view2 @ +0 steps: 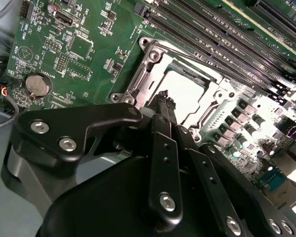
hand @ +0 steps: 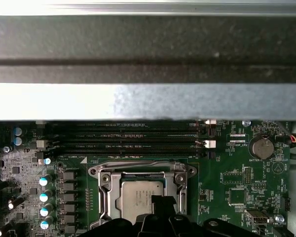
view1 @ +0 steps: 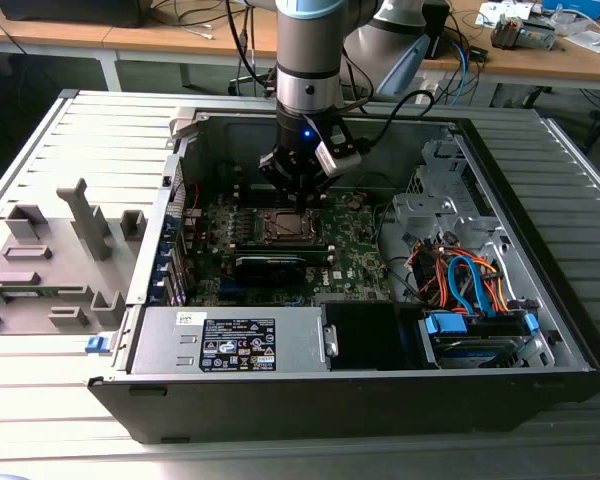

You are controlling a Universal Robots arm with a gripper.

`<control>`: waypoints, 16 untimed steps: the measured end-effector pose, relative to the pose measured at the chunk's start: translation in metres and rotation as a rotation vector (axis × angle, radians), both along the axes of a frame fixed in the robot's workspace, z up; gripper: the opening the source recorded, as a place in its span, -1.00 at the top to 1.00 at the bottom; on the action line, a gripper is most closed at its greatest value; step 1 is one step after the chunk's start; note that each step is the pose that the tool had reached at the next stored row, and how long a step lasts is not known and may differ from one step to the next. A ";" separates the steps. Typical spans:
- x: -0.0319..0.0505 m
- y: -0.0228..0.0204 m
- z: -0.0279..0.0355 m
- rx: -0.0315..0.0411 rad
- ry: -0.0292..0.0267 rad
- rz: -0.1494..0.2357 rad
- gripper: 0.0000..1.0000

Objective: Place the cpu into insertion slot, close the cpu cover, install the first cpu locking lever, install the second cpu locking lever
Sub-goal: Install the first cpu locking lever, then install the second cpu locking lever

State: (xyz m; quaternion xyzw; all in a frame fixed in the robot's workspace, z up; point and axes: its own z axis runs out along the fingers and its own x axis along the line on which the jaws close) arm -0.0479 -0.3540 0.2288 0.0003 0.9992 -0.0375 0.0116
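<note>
Grey moulded fixtures (view1: 55, 260) lie on the ribbed metal table (view1: 40, 130) at the exterior view's left, beside the open computer case (view1: 380, 340). The arm (view1: 310, 50) stands upright over the green motherboard (view1: 355, 255), its gripper (view1: 298, 185) pointing straight down just above the socket. In the second wrist view the gripper's fingers (view2: 163, 106) are drawn together, their tip touching or nearly touching the cpu (view2: 185, 91). The cpu lies flat in the insertion slot (hand: 143, 195), with the cpu cover (view2: 153, 54) closed around it. Wooden desks (view1: 580, 55) stand behind. The gripper body hides the socket's near edge in both wrist views, so the levers can be only partly made out.
</note>
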 end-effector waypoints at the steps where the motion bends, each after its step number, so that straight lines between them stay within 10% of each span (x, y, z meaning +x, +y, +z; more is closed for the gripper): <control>1: 0.0000 0.0000 0.0000 0.0000 0.0000 0.000 0.79; 7: 0.0000 0.0000 0.0001 0.0000 0.0000 0.000 0.79; 8: 0.0052 -0.0115 -0.0001 0.0023 0.0002 0.000 0.79; 10: 0.0057 -0.0156 0.0000 0.0138 0.0003 0.000 0.79; 13: 0.0074 -0.0313 -0.0001 0.0775 0.0004 0.000 0.79; 16: 0.0128 -0.0380 -0.0001 0.0934 0.0022 0.000 0.79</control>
